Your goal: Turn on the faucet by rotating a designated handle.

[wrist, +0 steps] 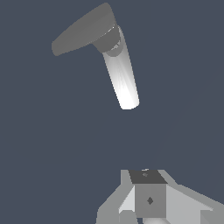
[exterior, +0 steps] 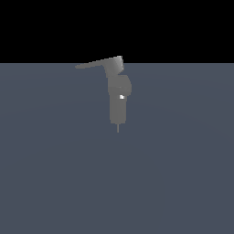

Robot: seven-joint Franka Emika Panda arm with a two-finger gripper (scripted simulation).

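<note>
The faucet (exterior: 118,100) stands alone on the flat grey floor (exterior: 183,183), upright, blocky head on top. From that head the handle (exterior: 97,63) reaches out toward the exterior view's left, tapering to a point. In the wrist view the gripper (wrist: 146,197) sits well apart from the faucet, only its near parts showing; how wide it stands I cannot tell. The risk, as I judge it: closing in on the cylindrical body, or clipping the thin lever tip and sliding off without turning it.
</note>
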